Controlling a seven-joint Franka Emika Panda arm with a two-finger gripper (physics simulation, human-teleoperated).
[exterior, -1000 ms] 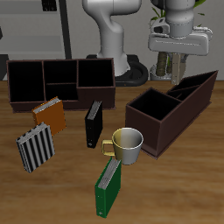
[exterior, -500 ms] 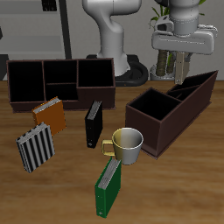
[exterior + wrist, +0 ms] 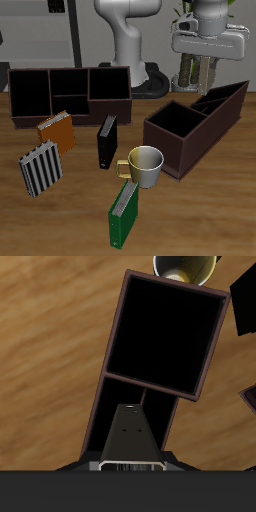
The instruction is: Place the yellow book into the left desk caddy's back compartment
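My gripper hangs above the tall end of the left desk caddy, a long dark maroon-brown box set skewed on the table. It is shut on the yellow book, which hangs upright between the fingers. In the wrist view the book's dark spine shows directly over the narrow back compartment, beside the large square section. In the exterior view the back compartment lies just under and beside the book. The book's lower edge looks a little above the slanted walls.
A wide three-opening caddy stands at the back. An orange-brown book, a striped book, a black book, a cream mug and a green book are spread over the table's middle and front.
My gripper with the book has shifted slightly sideways and up over the caddy's tall end. Nothing else has moved.
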